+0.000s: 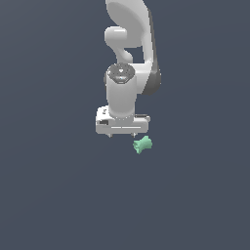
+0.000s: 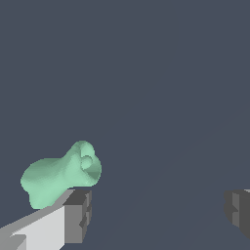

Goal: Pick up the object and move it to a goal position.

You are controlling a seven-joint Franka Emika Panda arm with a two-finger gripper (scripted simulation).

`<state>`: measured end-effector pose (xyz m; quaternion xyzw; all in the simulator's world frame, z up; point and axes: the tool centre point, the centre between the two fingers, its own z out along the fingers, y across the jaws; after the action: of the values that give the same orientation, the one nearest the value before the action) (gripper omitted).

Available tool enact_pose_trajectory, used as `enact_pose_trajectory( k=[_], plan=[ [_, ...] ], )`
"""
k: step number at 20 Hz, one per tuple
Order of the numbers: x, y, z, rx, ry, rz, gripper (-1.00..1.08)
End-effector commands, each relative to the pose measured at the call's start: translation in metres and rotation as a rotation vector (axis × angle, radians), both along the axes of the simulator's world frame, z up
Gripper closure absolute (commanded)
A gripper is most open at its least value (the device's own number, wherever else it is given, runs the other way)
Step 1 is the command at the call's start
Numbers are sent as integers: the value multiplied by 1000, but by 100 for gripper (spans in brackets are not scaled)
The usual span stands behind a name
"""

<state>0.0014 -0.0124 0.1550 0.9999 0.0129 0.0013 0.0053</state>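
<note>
The object (image 1: pixel 142 144) is a small mint-green lumpy spool-shaped piece lying on the dark grey floor. It sits just to the exterior view's right of the white gripper (image 1: pixel 121 135), close to one fingertip. In the wrist view the object (image 2: pixel 58 178) lies beside one grey finger pad (image 2: pixel 78 215), outside the gap between the fingers. The other finger pad (image 2: pixel 238 212) is far across the picture. The gripper (image 2: pixel 156 215) is open and empty, with its jaws spread wide.
The white arm (image 1: pixel 129 44) rises behind the gripper at the top of the exterior view. A plain dark grey floor (image 1: pixel 58 195) lies all around. No goal marker shows.
</note>
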Motion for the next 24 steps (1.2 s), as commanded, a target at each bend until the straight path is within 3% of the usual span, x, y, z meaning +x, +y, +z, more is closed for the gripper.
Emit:
enact_pose_trajectory(
  k=[1,15,24],
  plan=[
    [0,0,0,0,0,0,-92],
    [3,-2,-2,23,6,1,-92],
    [2,5,-6,23,6,-70,-92]
  ],
)
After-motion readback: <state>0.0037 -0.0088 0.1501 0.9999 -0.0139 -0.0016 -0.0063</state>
